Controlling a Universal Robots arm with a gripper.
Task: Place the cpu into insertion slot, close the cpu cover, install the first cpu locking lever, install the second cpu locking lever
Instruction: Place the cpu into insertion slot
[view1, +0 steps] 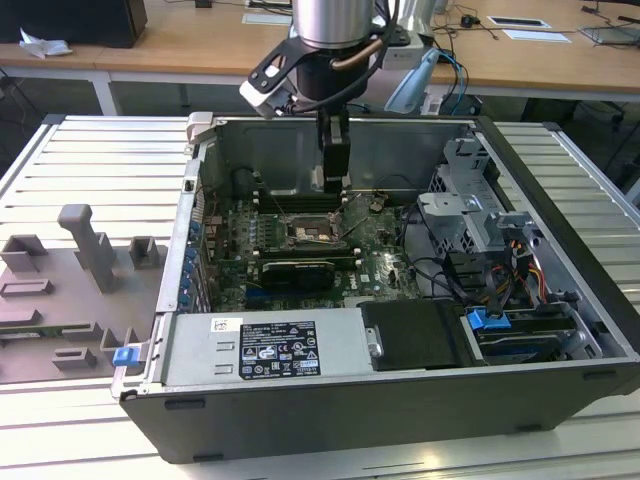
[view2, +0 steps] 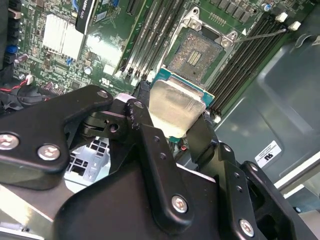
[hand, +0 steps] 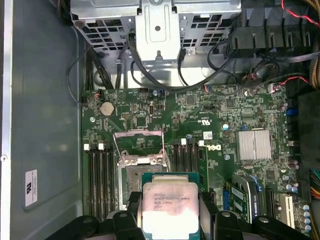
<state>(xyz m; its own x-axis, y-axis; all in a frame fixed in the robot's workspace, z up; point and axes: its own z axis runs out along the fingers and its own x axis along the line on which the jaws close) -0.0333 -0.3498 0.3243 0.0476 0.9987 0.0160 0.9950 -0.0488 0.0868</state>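
While it hangs over the board (hand: 210, 110), hand (view2: 174, 120): clenched on the cpu (hand: 169, 202), at two opposite edges.
Place of cpu: in the air, near the insertion slot (view2: 196, 54), not yet in it.
Handling: light, stiff, likely fragile underneath; hold edges only, level.

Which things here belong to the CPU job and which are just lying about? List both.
Job in hand:
cpu, held in the gripper
insertion slot, uncovered
cpu cover, open

Lying about:
grey fixture blocks
heatsink
coin battery
drive cage
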